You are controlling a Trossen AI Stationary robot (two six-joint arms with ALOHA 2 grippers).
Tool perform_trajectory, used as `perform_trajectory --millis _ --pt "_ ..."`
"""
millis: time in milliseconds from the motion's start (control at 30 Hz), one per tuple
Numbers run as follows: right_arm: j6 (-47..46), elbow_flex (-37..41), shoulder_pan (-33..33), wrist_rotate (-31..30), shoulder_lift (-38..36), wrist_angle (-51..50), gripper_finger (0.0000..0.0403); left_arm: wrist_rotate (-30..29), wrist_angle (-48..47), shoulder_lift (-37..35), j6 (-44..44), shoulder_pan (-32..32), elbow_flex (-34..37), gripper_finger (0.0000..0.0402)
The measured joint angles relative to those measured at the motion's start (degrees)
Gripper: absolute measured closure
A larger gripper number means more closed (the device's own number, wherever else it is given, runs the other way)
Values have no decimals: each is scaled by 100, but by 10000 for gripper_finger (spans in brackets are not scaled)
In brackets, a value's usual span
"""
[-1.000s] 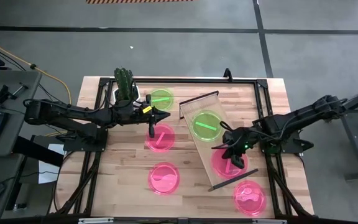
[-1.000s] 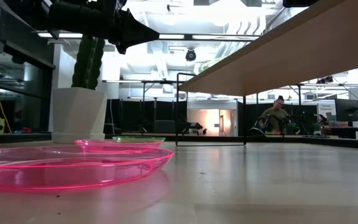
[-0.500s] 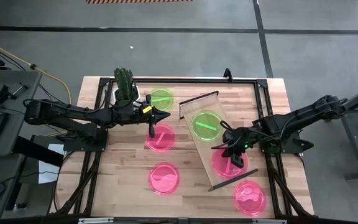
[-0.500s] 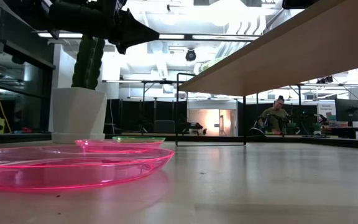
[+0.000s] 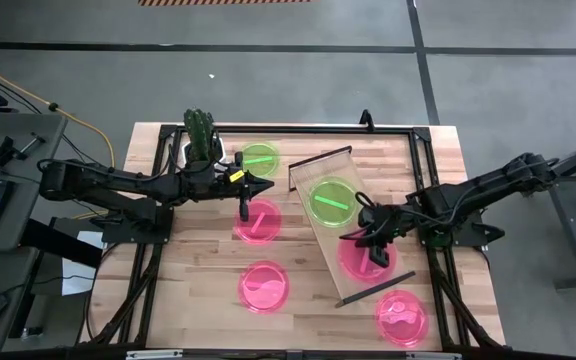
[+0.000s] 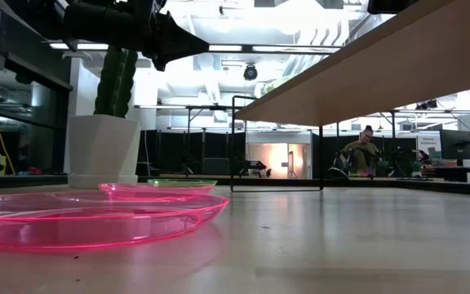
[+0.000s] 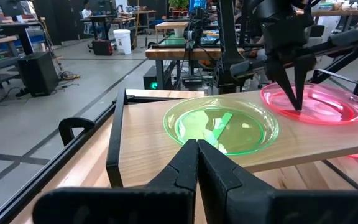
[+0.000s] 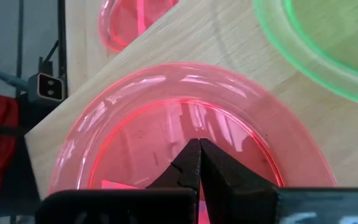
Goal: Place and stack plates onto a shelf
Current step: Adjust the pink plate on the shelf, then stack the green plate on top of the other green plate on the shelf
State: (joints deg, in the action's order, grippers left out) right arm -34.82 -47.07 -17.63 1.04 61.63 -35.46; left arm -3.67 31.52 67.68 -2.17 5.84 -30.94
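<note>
The shelf [image 5: 351, 232] is a light-wood plank lying slantwise on the table, with black end rails. A green plate [image 5: 332, 200] and a pink plate [image 5: 353, 265] rest flat on it. One green plate [image 5: 260, 157] and three pink plates [image 5: 258, 222] [image 5: 264, 287] [image 5: 403, 318] lie on the tabletop. My right gripper [image 8: 199, 144] is shut and points down into the shelf's pink plate [image 8: 166, 118]. My left gripper [image 5: 268, 185] is shut and hovers level above the table between the table's green plate and a pink plate, pointing at the shelf [image 7: 148, 134]. My right gripper comes from above with shut fingers [image 7: 296, 93]. Their tips stand at the inner floor [image 8: 166, 149] of the pink plate, near its middle. The plate lies flat on the shelf. Whether the tips touch the floor or stop just over it, I cannot tell.
A cactus in a white pot [image 5: 200, 135] stands at the table's far left, close to my left arm. A black frame [image 5: 388, 130] runs around the tabletop. In the low view the shelf's underside [image 6: 382, 73] rises over the table. A person [image 6: 364, 151] sits far back in the room.
</note>
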Motion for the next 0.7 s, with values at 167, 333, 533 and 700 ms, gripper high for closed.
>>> perform_trajectory --millis 167,333,533,700 --pt "35 0 0 -255 0 0 403 1 1 0 3 -1 0 401" --pt "36 -3 0 -197 -6 -5 403 1 1 0 55 -1 0 401" --pt "494 -385 -4 -110 -13 -57 403 28 -2 -4 381 0 0 401" --pt "1555 -886 -4 -846 -13 -7 403 188 -172 -163 496 1 0 401"
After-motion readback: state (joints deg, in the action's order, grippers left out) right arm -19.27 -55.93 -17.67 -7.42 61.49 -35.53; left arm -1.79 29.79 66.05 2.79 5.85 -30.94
